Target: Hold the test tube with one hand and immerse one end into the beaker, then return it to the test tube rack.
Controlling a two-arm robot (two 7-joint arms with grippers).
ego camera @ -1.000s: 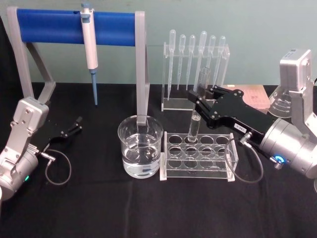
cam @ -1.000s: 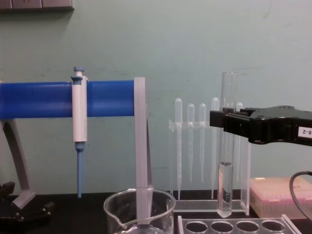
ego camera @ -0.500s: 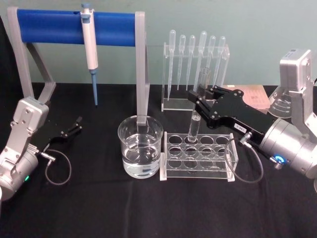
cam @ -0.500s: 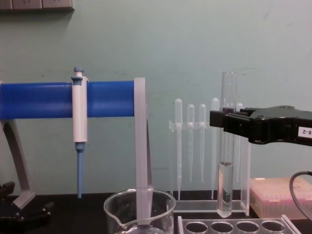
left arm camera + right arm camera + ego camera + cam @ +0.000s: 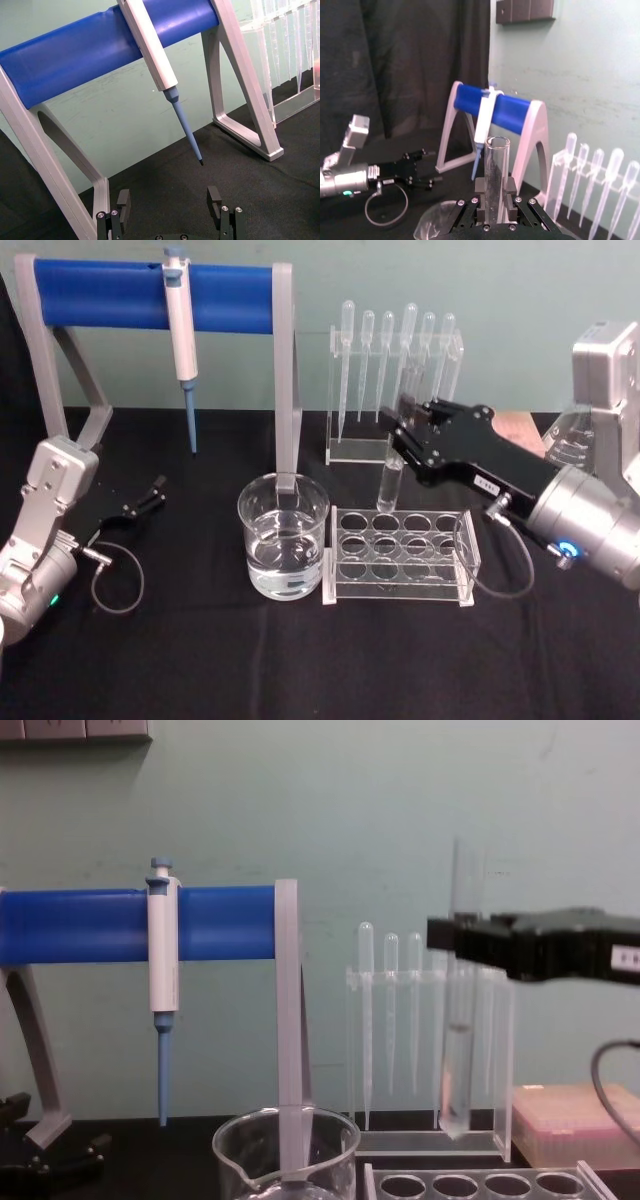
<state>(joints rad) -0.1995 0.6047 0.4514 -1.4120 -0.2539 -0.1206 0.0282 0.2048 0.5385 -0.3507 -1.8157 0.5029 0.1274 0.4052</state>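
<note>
The test tube [image 5: 389,483], clear glass holding a little liquid, hangs upright above the back row of the clear rack [image 5: 330,562]. My right gripper [image 5: 404,434] is shut on its upper part. From the chest the test tube [image 5: 458,1060] hangs with its rounded bottom above the rack [image 5: 480,1182], held by the right gripper [image 5: 452,936]. In the right wrist view the test tube [image 5: 496,167] stands between the fingers of the right gripper [image 5: 495,200]. The beaker [image 5: 284,536], part full of water, stands left of the rack. My left gripper [image 5: 150,495] rests open at the far left.
A blue-barred stand [image 5: 150,285] carries a white-and-blue pipettor [image 5: 181,330] behind the beaker. A clear holder with several plastic pipettes [image 5: 396,365] stands behind the rack. The left gripper [image 5: 169,200] faces the pipettor tip [image 5: 192,145]. A flask [image 5: 570,445] sits far right.
My right gripper has risen with the test tube, so the tube's bottom now hangs higher above the rack. The left arm has not moved.
</note>
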